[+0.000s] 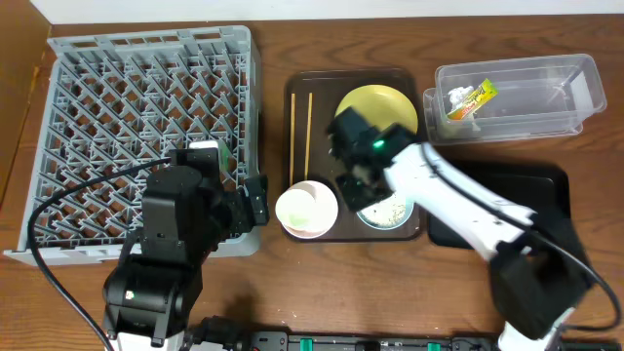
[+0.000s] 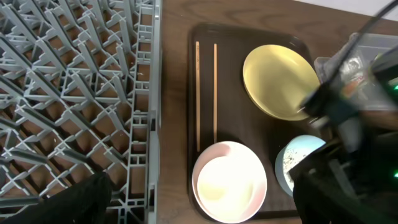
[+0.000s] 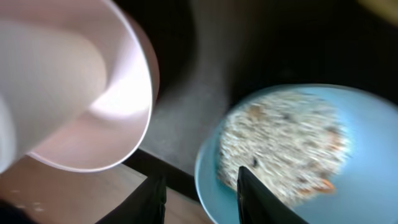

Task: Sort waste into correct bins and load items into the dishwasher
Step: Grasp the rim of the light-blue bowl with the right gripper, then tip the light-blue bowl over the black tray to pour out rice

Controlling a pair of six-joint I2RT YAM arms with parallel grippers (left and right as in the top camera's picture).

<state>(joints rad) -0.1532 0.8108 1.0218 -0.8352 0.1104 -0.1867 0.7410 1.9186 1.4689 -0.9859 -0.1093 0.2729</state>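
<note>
The light blue bowl [image 1: 392,214] holds rice-like crumbs [image 3: 283,143] and sits on the brown serving tray's front right. My right gripper [image 3: 200,196] is open and straddles the bowl's near rim, one finger inside and one outside. The white bowl [image 1: 307,208] sits at the tray's front left, to the right of my open, empty left gripper [image 2: 208,205]. The yellow plate [image 1: 375,105] and the chopsticks [image 1: 300,136] lie further back on the tray. The snack wrapper [image 1: 471,100] lies in the clear tub [image 1: 526,97]. The grey dish rack [image 1: 146,127] stands at left. The white cup is in the white bowl.
The brown serving tray [image 1: 322,88] sits between the rack and the bins. The black tray [image 1: 546,185] lies at right, partly under my right arm. A cable runs across the rack's front.
</note>
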